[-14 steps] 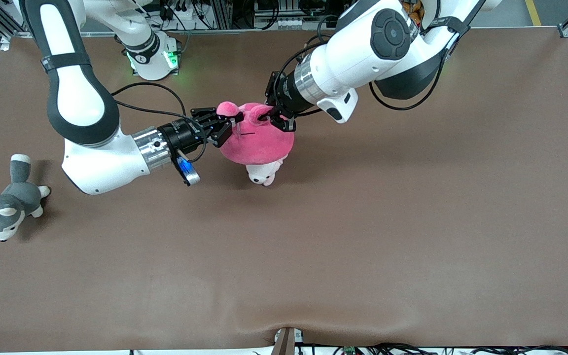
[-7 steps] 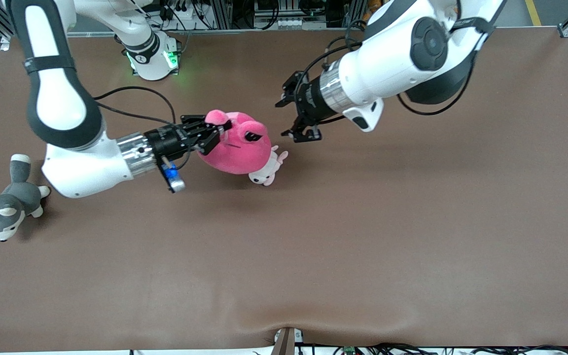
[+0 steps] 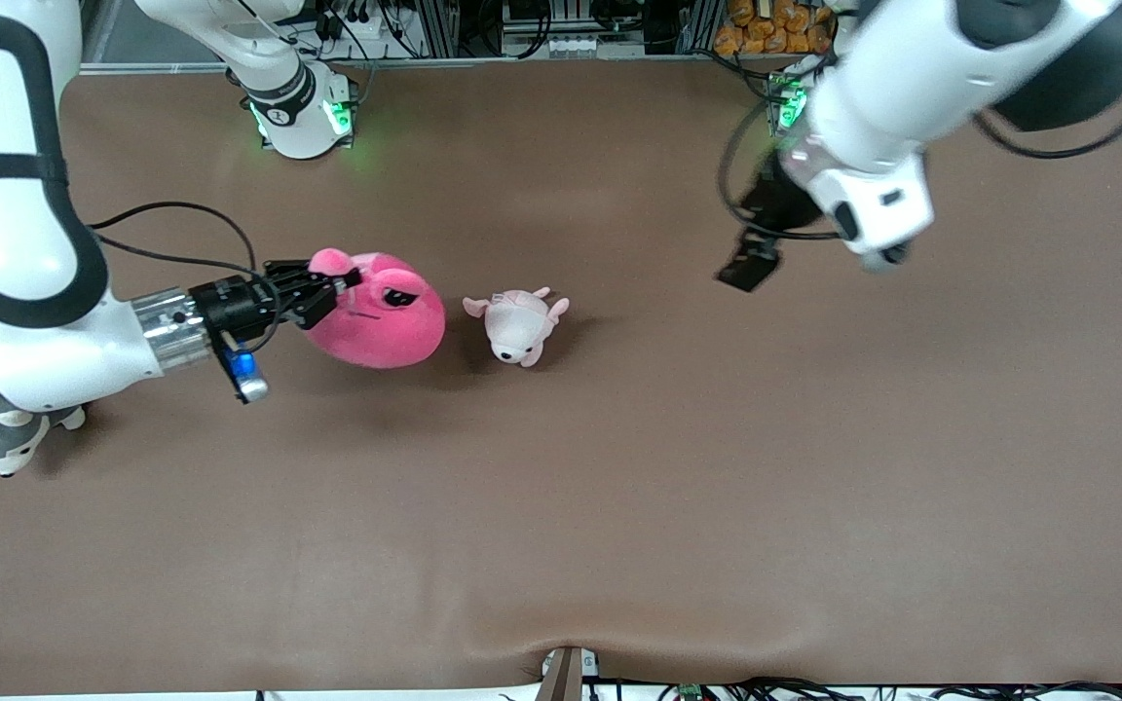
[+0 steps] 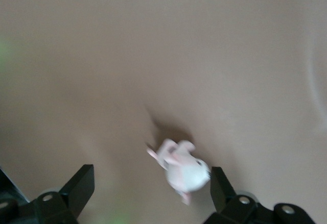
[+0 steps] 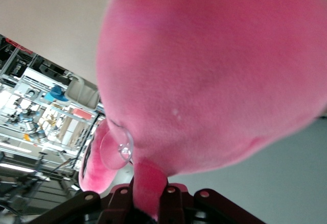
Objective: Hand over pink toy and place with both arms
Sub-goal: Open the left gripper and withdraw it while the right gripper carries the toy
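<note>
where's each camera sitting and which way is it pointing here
Front view: high across the table, facing both bases; shows both arms, the right gripper shut on the pink toy, the left gripper open.
Left wrist view: looks down at the small pale plush between its open fingers.
Right wrist view: looks along the pink toy.
Shared: both toys appear in the front view too.

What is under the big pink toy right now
In the front view the pink toy hangs from the shut right pincer over bare brown table, its shadow below. The table straight beneath the toy is hidden.
</note>
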Controlling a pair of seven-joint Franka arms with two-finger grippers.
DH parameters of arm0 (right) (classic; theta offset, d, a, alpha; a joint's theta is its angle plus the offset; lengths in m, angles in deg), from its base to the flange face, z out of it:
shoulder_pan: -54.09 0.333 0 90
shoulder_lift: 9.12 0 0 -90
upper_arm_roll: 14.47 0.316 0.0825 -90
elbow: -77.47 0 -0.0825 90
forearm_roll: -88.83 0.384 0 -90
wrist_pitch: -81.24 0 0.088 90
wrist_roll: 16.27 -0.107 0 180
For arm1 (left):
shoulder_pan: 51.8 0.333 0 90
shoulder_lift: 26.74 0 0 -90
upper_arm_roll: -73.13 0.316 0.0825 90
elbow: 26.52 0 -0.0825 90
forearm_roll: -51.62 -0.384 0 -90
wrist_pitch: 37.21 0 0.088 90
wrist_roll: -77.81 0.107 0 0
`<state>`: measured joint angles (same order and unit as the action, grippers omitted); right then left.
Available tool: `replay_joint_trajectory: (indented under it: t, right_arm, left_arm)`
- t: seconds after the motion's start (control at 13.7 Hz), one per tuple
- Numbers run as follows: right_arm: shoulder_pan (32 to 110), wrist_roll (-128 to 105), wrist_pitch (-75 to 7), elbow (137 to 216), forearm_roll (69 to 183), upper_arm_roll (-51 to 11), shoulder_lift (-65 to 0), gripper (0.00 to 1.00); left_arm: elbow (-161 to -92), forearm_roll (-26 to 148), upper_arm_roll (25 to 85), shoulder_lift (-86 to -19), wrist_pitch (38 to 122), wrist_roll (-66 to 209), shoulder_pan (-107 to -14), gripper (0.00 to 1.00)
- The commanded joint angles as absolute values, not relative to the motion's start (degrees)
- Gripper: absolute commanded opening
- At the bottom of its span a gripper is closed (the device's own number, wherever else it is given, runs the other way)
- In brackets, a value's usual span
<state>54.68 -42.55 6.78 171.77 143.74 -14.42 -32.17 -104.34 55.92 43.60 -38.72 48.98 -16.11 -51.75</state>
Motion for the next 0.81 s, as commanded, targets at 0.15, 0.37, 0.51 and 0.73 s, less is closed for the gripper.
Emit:
replay_joint_trajectory:
  t: [0.15, 0.37, 0.51, 0.73]
  right_arm:
    - [45.3, -25.2, 10.8, 171.0, 137.1, -13.4, -39.0, 0.0]
    - [42.7, -15.9, 10.8, 170.5, 131.1, -13.4, -42.3, 0.0]
    - [42.0, -13.6, 10.8, 169.3, 127.6, -13.4, -43.0, 0.0]
    - [40.6, -11.4, 10.8, 167.6, 122.7, -13.4, -43.8, 0.05]
  left_arm:
    - [-105.1, 45.4, 43.4, -36.0, 42.5, 15.9, -45.6, 1.0]
    - [-105.2, 41.4, 43.2, -36.6, 45.2, 30.7, -39.8, 1.0]
    - [-105.2, 41.4, 43.2, -36.4, 45.4, 40.6, -37.1, 1.0]
    - [-105.8, 41.9, 43.2, -36.2, 45.4, 49.2, -34.0, 1.0]
